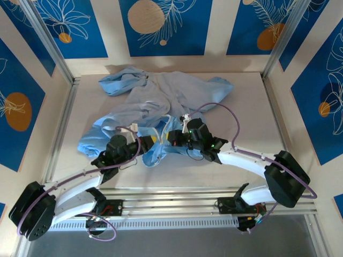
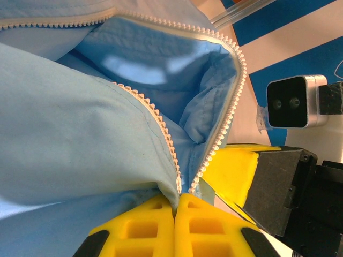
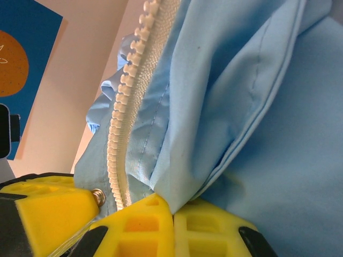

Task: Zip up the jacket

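Left wrist: zipper rows (image 2: 154, 114) meet left end effector (image 2: 176, 209) | top external: jacket (image 1: 161, 93) crumpled

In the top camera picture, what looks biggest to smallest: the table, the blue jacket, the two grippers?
1. table
2. jacket
3. left gripper and right gripper: smallest, and they look about the same, so I won't rank them.

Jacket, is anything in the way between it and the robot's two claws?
No, nothing visible is in the way. The left gripper is shut on the jacket where its two zipper rows meet, and the right gripper is shut on a fold of it beside one row.
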Robot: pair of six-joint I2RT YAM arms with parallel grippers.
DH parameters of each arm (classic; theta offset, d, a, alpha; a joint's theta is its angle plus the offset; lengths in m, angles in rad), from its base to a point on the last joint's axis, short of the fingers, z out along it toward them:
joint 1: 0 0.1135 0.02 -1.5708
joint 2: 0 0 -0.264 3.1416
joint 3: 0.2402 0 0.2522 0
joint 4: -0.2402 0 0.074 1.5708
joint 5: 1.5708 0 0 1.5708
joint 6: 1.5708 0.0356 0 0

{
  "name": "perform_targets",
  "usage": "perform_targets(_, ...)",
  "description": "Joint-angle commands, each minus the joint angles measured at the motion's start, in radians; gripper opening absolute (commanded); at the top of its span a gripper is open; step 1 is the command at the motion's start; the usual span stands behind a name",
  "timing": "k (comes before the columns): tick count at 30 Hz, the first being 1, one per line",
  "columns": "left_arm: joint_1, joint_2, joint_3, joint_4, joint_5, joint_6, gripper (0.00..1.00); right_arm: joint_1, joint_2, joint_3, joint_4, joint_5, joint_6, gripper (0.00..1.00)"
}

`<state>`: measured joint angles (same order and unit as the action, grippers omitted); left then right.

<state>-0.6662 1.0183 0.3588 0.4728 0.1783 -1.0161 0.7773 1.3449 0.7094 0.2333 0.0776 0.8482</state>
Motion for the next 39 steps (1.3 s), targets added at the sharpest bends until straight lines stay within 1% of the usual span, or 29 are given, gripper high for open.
perform_targets(1,-0.01,-0.002,0.032,0.034,0.015,-0.002,0.0,-0.003,-0.001,-0.002,0.06,-0.009,0.005,0.0)
perform_targets(13,-0.009,-0.018,-0.006,0.033,0.027,-0.022,0.0,-0.004,0.015,0.005,0.06,-0.001,0.014,0.0)
perform_targets(25,-0.01,-0.063,-0.043,-0.003,0.021,-0.026,0.0,-0.01,0.023,0.017,0.063,0.001,0.021,0.0)
perform_targets(31,-0.01,-0.053,-0.047,0.014,0.023,-0.033,0.0,-0.01,0.032,0.024,0.069,-0.01,0.025,0.0)
perform_targets(39,-0.01,-0.064,-0.043,0.053,-0.011,-0.053,0.0,-0.009,0.033,0.013,0.074,-0.018,0.029,0.0)
